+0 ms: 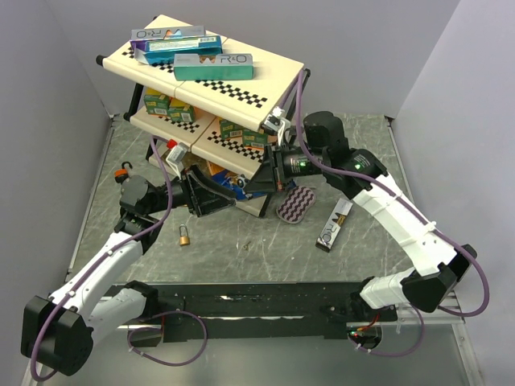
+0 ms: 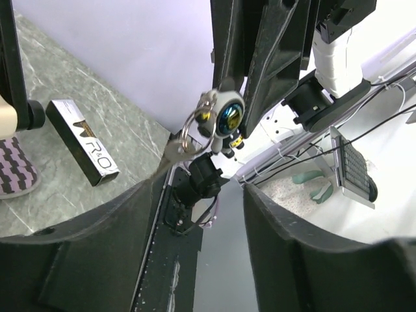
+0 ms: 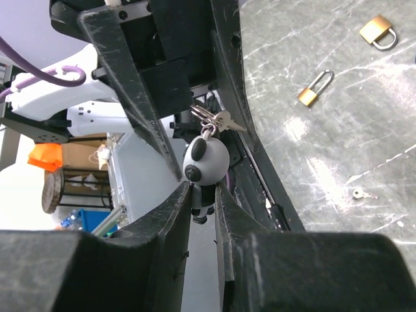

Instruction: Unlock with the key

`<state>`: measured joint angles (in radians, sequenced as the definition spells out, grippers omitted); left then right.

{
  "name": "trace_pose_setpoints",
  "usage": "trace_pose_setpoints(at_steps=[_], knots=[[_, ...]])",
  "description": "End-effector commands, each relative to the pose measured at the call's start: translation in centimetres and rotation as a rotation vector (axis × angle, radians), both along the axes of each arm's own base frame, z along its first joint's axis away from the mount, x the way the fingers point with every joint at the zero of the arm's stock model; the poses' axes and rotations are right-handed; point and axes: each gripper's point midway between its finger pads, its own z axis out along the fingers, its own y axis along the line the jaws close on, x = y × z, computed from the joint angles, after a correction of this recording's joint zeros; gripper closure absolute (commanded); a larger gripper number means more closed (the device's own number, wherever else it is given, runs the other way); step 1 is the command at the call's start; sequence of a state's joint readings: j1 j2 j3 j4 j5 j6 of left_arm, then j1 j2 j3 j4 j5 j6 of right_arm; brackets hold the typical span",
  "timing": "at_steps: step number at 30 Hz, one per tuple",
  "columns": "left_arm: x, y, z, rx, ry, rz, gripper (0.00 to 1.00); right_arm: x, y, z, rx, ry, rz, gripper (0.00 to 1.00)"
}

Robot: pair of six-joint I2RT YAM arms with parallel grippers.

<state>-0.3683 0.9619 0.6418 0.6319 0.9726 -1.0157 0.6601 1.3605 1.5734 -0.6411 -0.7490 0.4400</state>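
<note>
Right wrist: right gripper (image 3: 203, 195) is clamped on the panda charm (image 3: 205, 156), with the key (image 3: 227, 121) on its ring just beyond the jaw tips.
Left gripper (image 2: 208, 188) jaws stand apart. The key sits in the gap between them, close to one finger, not pinched. A brass padlock (image 3: 316, 89) lies on the table (image 3: 338, 149), outside both sets of jaws.

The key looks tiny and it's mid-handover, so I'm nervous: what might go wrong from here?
1. The key hangs loosely on a ring from the panda charm pinched in the right pincer; the open left pincer around it may catch the ring instead.
2. If the right pincer lets go too early, the key may drop.
3. The padlocks lie loose on the table, so one may slide when the key pushes in.
</note>
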Motion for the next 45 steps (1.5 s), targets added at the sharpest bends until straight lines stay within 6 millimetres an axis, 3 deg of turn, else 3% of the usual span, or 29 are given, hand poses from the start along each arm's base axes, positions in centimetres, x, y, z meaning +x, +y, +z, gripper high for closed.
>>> trace_pose_setpoints(at_steps=[1,4,15,22,40,45], knots=[[-0.6,0.0,1.7,-0.024,-0.07,-0.008,0.26,-0.7,-0.5,2.0,0.059,-0.034,-0.005,1.0],[-0.4,0.0,1.6,-0.03,-0.065,-0.006,0.14,-1.0,-0.6,2.1,0.07,-0.025,0.001,1.0],[-0.3,-0.3,1.2,-0.033,-0.04,-0.004,0.16,-1.5,-0.5,1.0,0.081,0.013,0.009,1.0],[0.2,-0.5,0.6,-0.027,-0.016,0.003,0.03,-1.6,-0.5,0.9,0.088,0.027,0.01,1.0],[0.7,-1.4,0.7,-0.026,-0.021,-0.032,0.03,-1.6,0.5,1.0,0.127,0.07,0.045,1.0],[0.6,-1.5,1.4,-0.04,-0.044,-0.039,0.06,-1.5,0.7,0.1,0.123,0.1,0.047,1.0]])
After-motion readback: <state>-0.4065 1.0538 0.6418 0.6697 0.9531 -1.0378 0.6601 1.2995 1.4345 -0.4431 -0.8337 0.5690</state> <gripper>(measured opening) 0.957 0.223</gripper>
